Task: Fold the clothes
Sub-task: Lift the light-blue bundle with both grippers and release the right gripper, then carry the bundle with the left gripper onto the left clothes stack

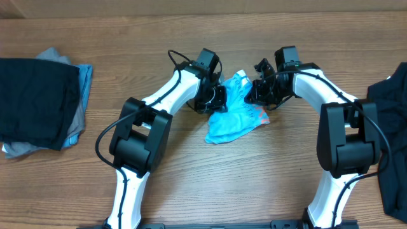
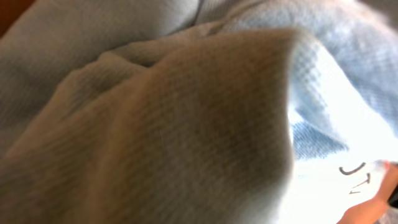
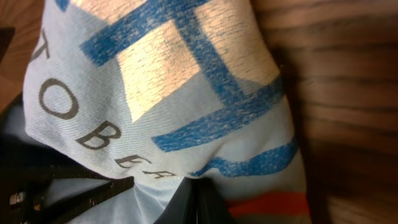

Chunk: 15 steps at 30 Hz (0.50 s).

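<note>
- The light blue T-shirt (image 1: pixel 232 121) lies crumpled at the middle of the table (image 1: pixel 191 38), well away from every edge. The claws are at its left and right sides.
- The left claw (image 1: pixel 216 100) is down at the left side of the heap. From above, its black body hides the fingertips. Its own camera is filled with blurred folds of pale cloth, so no finger shows there either. It is nearly closed, and most likely has some cloth.
- The right claw (image 1: pixel 259 92) is at the far right side of the heap, and it is closed. In its own camera the cloth gathers to a point at the dark fingers (image 3: pixel 189 205) at the bottom of the frame, so it has hold of the T-shirt. The fingertips themselves show against the cloth.
- That view also shows the shirt's printing: broad blue bars over a pale patch, and an orange-red band low down. A row of grey letters is partly folded out of sight, so the word cannot be read whole.
- In the left wrist view a few thin dark marks and a pinkish smudge sit in the lower right corner. They are too blurred to name.
- A pile of clothes (image 1: pixel 35 102) sits at the left edge of the table, black on top with grey and blue showing beneath. The frame cuts off its left side.
- A black garment (image 1: pixel 389 121) lies at the right edge of the table, partly behind the right arm and cut off by the frame.
</note>
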### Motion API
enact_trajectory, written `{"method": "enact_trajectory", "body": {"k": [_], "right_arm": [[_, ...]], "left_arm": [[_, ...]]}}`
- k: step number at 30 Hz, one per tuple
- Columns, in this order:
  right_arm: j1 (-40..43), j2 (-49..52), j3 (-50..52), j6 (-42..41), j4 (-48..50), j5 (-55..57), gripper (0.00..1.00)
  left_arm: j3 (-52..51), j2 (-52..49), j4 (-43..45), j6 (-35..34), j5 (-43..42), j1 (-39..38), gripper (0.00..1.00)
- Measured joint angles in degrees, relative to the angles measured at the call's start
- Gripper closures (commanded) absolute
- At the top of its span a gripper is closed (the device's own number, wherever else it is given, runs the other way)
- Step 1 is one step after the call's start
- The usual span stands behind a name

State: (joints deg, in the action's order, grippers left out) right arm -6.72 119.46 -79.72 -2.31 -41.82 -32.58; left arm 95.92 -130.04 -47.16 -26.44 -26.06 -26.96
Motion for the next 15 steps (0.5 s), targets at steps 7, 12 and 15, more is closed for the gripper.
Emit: {"method": "enact_trajectory", "body": {"k": [7,12,15], "right_arm": [[0.81,0.09,-1.05,-0.22,-2.10,-1.25,0.91],[5.25,-2.05,-5.73,-2.64,-5.79,0.72,0.86],[8.85,-6.08,-8.04,-5.11,-8.35,1.20,0.83]], "left_arm": [[2.71,0.20,-7.48,1.79,5.18,0.22,0.96],[2.47,1.99,-8.74,2.64,10.23,1.18,0.96],[1.92,4.09,-8.44,2.62,12.48,2.80,0.96]]}}
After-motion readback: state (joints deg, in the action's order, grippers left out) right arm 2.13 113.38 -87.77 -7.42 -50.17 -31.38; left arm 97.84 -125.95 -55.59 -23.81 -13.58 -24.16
